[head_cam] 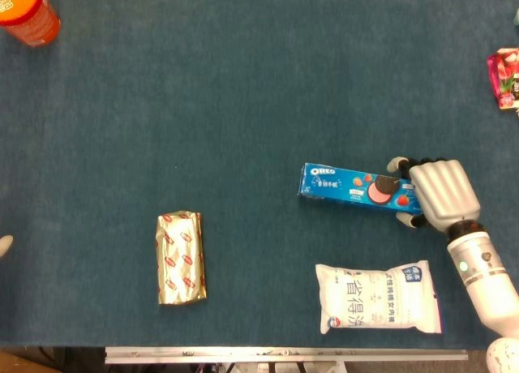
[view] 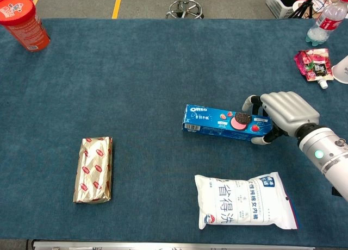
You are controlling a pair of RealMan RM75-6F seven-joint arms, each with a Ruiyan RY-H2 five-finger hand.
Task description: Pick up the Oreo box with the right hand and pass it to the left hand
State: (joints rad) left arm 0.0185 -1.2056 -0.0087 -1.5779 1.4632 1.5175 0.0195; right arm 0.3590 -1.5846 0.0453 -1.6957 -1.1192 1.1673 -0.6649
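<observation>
On the counter (head_cam: 243,89), right of centre, our right hand (head_cam: 438,193) clasps the right end of the Oreo box (head_cam: 353,185), whose long axis runs left-right. We see only a sliver of the left hand (head_cam: 5,245), well apart; its state we cannot tell.

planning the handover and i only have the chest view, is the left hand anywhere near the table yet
observer: It's held well above it. In the head view a pale tip, probably the left hand, pokes in at the far left edge. Too little shows to tell whether it is open.
operator: what lies between it and the box
observer: Seen from above, the gold foil packet lies on that line, level with the tip, with bare cloth on both sides. The blue Oreo box sits further right and slightly further from the robot, with the right hand gripping its right end.
</observation>
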